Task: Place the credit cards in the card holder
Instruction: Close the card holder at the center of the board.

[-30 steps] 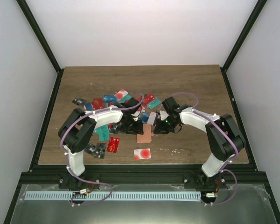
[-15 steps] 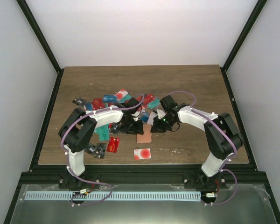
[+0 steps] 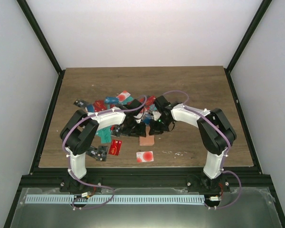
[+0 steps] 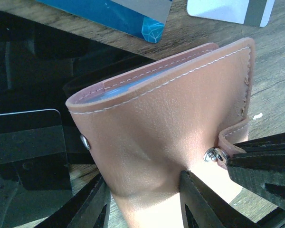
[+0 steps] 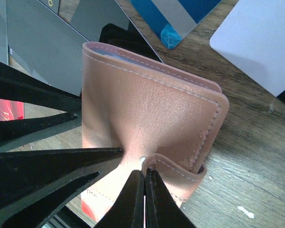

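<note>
opening step: left gripper (image 4: pixel 142 194) presses down on the card holder (image 4: pixel 161 118) mid-table beside the credit cards (image 3: pixel 115 99), right gripper (image 5: pixel 145 175) pinches its snap tab (image 5: pixel 175 168), which next likely needs pulling open.

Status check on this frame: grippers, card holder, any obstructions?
Left gripper pressed down on card holder, folded closed. Right gripper shut, tips at its snap tab. Loose credit cards beneath and around; nothing blocking.
</note>
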{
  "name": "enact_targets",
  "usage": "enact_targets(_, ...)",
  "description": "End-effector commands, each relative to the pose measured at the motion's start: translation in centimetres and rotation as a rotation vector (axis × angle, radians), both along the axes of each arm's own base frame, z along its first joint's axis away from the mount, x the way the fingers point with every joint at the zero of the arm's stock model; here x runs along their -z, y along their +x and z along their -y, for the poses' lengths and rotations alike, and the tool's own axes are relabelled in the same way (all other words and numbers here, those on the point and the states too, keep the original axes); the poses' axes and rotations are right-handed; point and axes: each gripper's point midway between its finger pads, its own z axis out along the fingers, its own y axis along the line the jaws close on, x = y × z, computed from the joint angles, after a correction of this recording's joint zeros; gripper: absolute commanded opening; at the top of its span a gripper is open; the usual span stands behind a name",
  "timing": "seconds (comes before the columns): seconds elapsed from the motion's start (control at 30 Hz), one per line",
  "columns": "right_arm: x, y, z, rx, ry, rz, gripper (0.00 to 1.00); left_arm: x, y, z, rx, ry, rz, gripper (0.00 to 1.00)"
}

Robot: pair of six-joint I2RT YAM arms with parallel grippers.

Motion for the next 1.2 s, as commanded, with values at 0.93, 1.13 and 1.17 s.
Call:
enact_targets(0.93,0.7,0.0,-2.7,0.006,0.009,-0.049,0.15,0.7,-1.6,0.8,0.012,-0.055,-0.025,0.4)
enact_targets(1.13,1.8,-0.4,-1.9,0.02,-0.04,-0.074,0.01,0.8,-1.6,0.8,0.011,-0.058,-0.025,0.39)
enact_targets(1.17,2.1,-0.6,-1.6,0.02,-0.053,-0.079,0.01,0.8,-1.6,0.8,0.011,-0.06,-0.025,0.39)
